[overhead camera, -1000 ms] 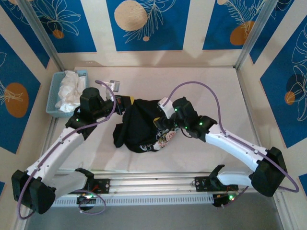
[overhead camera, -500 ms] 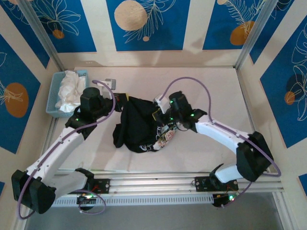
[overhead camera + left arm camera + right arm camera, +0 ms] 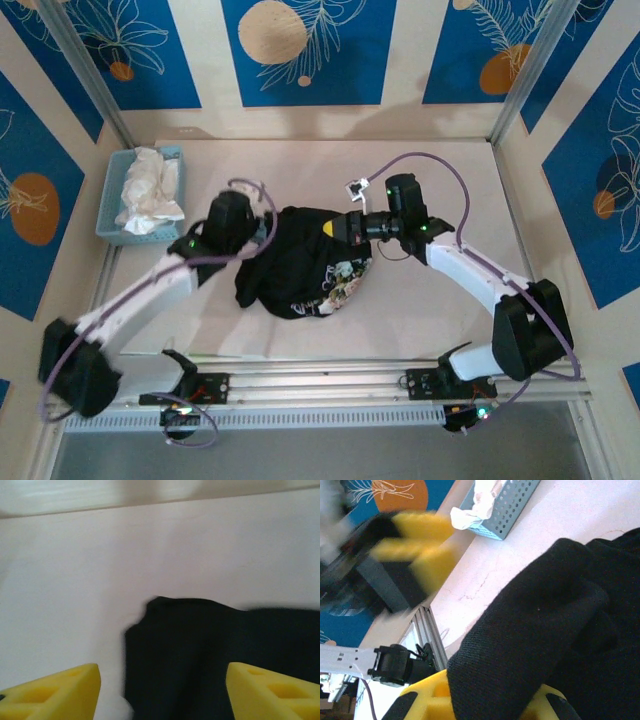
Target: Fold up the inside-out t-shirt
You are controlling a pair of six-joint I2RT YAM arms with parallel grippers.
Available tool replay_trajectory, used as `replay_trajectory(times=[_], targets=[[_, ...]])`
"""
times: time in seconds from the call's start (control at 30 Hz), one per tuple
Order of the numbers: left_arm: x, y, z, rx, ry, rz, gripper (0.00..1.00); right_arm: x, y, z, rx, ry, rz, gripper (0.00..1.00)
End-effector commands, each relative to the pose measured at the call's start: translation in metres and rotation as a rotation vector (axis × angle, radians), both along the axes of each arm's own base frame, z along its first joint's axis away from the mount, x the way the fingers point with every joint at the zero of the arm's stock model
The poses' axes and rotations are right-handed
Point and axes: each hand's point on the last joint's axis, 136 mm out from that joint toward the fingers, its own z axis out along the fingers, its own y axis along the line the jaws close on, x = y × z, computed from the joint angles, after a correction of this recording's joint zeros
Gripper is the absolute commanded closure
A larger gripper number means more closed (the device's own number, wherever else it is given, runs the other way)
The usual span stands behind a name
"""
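Observation:
The inside-out t-shirt (image 3: pixel 300 268) lies crumpled in a black heap at the middle of the table, printed cloth showing at its lower right. My right gripper (image 3: pixel 334 228) is shut on a fold at the heap's upper right edge. The right wrist view has that black fold (image 3: pixel 535 645) pinched between the yellow fingers (image 3: pixel 427 700). My left gripper (image 3: pixel 262 228) hovers over the heap's upper left edge. Its yellow fingertips (image 3: pixel 50 695) stand wide open, with the shirt's edge (image 3: pixel 200 655) below and between them and nothing held.
A blue basket (image 3: pixel 108 222) holding a white cloth (image 3: pixel 150 190) stands at the table's far left; the basket (image 3: pixel 510 510) also appears in the right wrist view. Bare pale table (image 3: pixel 440 170) extends right of and behind the shirt. A metal rail (image 3: pixel 320 382) runs along the near edge.
My left gripper opened, let go of the shirt and sank lower over the heap. My right gripper shut on the shirt's upper right fold and stayed nearly in place.

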Motion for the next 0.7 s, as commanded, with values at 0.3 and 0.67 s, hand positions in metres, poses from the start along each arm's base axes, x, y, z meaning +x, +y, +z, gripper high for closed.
replay_trajectory(times=[0.3, 0.67], targets=[[-0.034, -0.095, -0.047, -0.197, 0.086, -0.289, 0.29, 0.005, -0.007, 0.016, 0.032, 0.044, 0.000, 1.00], [-0.065, -0.089, 0.005, -0.503, 0.207, -0.655, 0.99, -0.033, -0.046, 0.042, 0.011, -0.033, 0.084, 1.00]])
